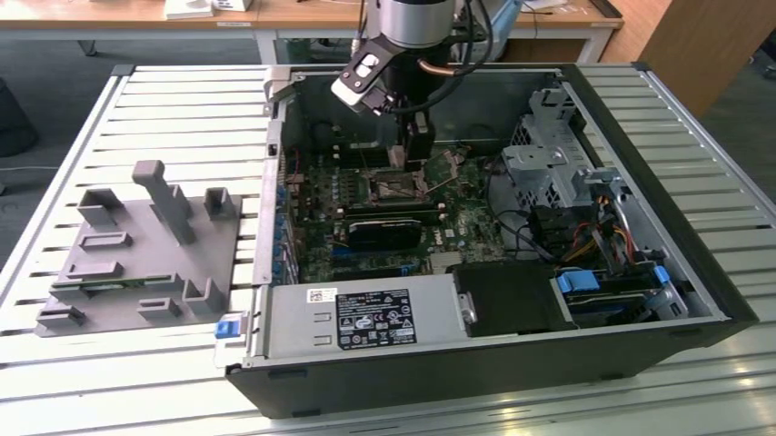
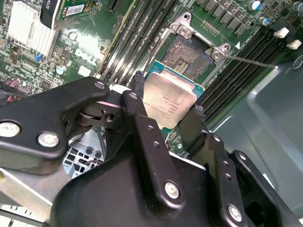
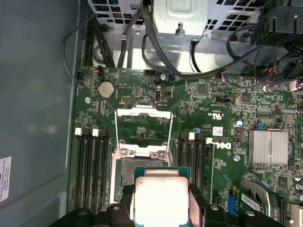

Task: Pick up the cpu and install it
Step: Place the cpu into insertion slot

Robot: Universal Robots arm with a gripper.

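A slatted metal table [image 1: 145, 100] in a workshop carries an open desktop computer case [image 1: 697, 300]. In the exterior view a grey plastic tray [image 1: 122, 263] lies at nine o'clock from the case. The robot arm reaches in from twelve o'clock, and its gripper [image 1: 419, 156] hangs over the middle of the green motherboard [image 3: 213, 109]. The power supply [image 1: 363, 318] sits at the case's six o'clock edge.

The fingers are clamped on the cpu [image 2: 169, 103], one black pad against each of two opposite edges. Both wrist views show the silvery lid and its green rim between them. The chip is held roughly level, off the board, close above and slightly to one side of the CPU socket [image 2: 187, 52]. The socket's contact field is bare. Its metal load frame [image 3: 143, 120] is swung open and lies flat on the board beside it, and the thin retaining lever [image 2: 251, 60] is unlatched.

By this showing the pick-up is done and the carry to the board is nearly complete. The chip is not yet seated in the socket, and the frame and lever are not closed.
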